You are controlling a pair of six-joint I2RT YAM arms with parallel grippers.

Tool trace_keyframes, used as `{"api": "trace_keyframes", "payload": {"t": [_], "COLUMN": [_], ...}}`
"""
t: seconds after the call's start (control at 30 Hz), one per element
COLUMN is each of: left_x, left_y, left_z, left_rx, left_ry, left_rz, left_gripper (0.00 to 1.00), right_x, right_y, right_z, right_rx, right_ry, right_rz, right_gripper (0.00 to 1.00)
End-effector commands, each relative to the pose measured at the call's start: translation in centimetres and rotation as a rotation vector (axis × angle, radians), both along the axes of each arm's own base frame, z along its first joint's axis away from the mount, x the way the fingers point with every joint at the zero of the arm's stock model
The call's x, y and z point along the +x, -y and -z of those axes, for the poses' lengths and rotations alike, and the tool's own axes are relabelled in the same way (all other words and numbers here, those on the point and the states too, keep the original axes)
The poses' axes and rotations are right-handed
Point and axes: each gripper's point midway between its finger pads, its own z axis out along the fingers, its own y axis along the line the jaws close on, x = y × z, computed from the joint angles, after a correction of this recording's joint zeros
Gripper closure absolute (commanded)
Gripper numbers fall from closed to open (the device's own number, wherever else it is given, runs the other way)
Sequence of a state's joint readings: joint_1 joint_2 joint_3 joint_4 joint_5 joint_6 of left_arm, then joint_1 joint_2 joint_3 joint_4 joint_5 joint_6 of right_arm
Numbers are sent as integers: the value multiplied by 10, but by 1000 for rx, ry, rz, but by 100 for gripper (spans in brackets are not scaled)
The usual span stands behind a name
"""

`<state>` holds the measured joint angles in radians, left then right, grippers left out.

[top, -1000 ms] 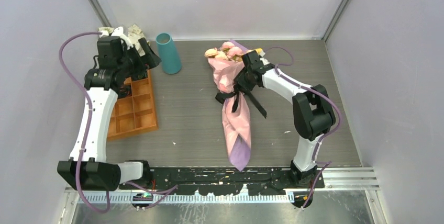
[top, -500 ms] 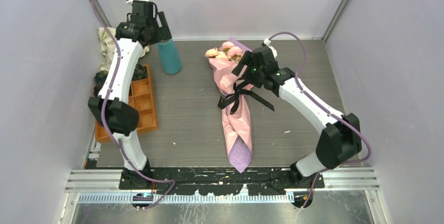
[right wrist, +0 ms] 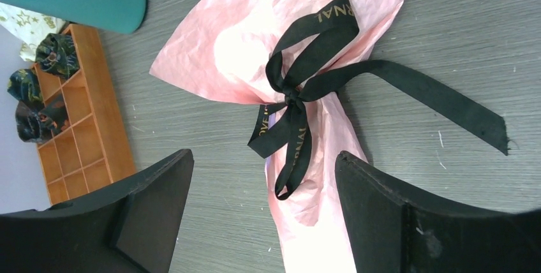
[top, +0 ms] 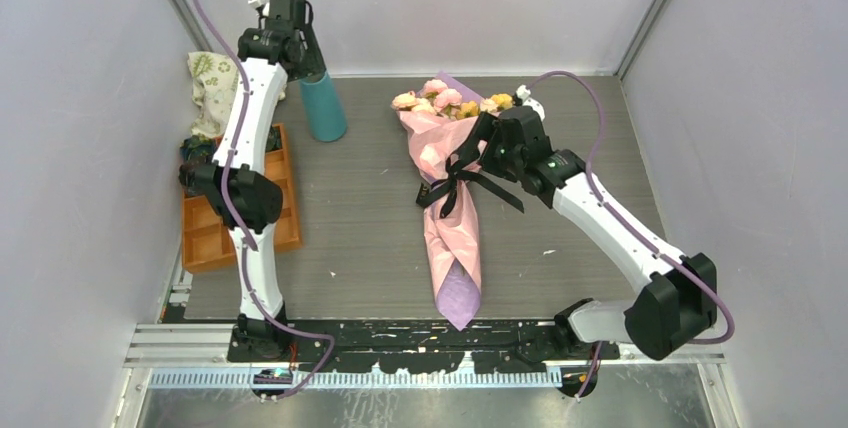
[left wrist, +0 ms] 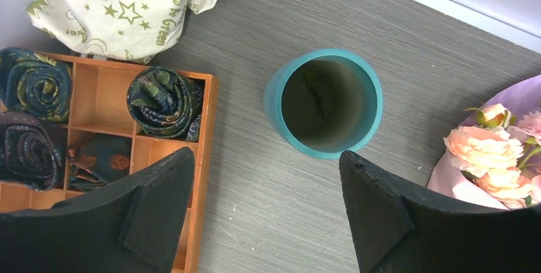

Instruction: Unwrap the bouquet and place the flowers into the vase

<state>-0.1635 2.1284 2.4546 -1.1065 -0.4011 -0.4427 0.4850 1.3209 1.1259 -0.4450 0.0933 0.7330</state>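
Bouquet (top: 445,188) lies flat mid-tabletop (top: 360,238), still wrapped, blooms at 12 o'clock, paper tail at 6.

Top view only: full length. Pink paper, with lilac showing at the tail tip and behind the flowers (top: 440,100), which are pink, cream and yellow-orange.

Right wrist view only: black ribbon (right wrist: 300,88) tied in a bow round the waist, gold lettering on it, one long end running out to 3 o'clock. Right pincer (right wrist: 261,157) is open over the bow, holding nothing.

Left wrist view only: straight down the vase (left wrist: 324,102), teal, upright, inside dark. Left pincer (left wrist: 261,158) is open above it, gripping nothing. Tray (left wrist: 205,158) with dark rolled bundles sits at the vase's 9 o'clock, cloth bag (left wrist: 121,5) at 10.

In the top view the vase stands at the bouquet's 10 o'clock, well apart.
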Motion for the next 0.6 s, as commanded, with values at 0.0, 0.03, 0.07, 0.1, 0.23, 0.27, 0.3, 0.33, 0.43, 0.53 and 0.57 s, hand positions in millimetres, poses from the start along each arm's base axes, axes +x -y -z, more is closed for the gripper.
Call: {"api": "trace_keyframes", "payload": {"t": [0.0, 0.03, 0.07, 0.1, 0.23, 0.27, 0.3, 0.33, 0.43, 0.53, 0.57], "left_x": [8, 9, 11, 13, 22, 25, 27, 28, 31, 33, 34], "left_y": [-7, -8, -8, -9, -13, -15, -15, -16, -18, -19, -18], "left_z": [-3, 0, 4, 8, 27, 34, 38, 43, 55, 69, 73], "left_rx": [9, 14, 16, 18, 22, 21, 16, 11, 5, -4, -7], "left_ry": [27, 21, 15, 12, -13, -23, -27, -36, -57, -80, -89], "left_rz": [-46, -52, -54, -54, -65, -70, -69, -69, -74, -72, -69], "left_gripper": [17, 17, 17, 18, 19, 19, 20, 22, 28, 40, 44], "right_x": [-2, -3, -4, -5, -12, -13, -15, -18, -24, -29, -30], "right_y": [11, 13, 14, 15, 15, 16, 17, 18, 22, 25, 26], "right_z": [-27, -26, -25, -24, -15, -12, -9, -7, -1, 4, 6], "right_rx": [-15, -20, -24, -28, -33, -35, -37, -38, -48, -59, -63], "right_ry": [97, 97, 97, 96, 78, 73, 67, 64, 57, 53, 52], "right_rz": [16, 18, 20, 19, 2, -1, -1, -3, -6, -10, -12], "right_gripper": [13, 13, 13, 13, 13, 13, 13, 13, 13, 13, 14]}}
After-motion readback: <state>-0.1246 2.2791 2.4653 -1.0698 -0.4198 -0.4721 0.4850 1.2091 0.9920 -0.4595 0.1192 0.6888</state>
